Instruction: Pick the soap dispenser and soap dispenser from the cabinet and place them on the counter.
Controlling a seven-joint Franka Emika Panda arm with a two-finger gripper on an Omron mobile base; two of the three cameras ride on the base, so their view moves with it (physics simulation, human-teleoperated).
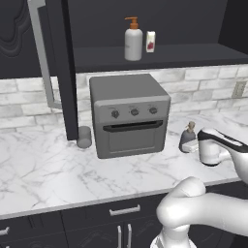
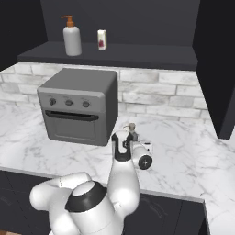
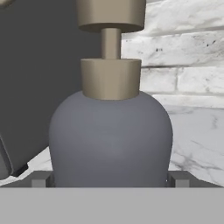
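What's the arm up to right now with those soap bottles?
Gripper open, jaws either side of grey bottle standing on counter. White bottle on cabinet shelf. Oven close beside.

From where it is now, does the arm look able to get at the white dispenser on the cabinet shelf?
Probably yes. The white dispenser stands at the shelf's front with the door swung aside, nothing before it. The tool is open down at the grey dispenser, so it must rise over the oven.
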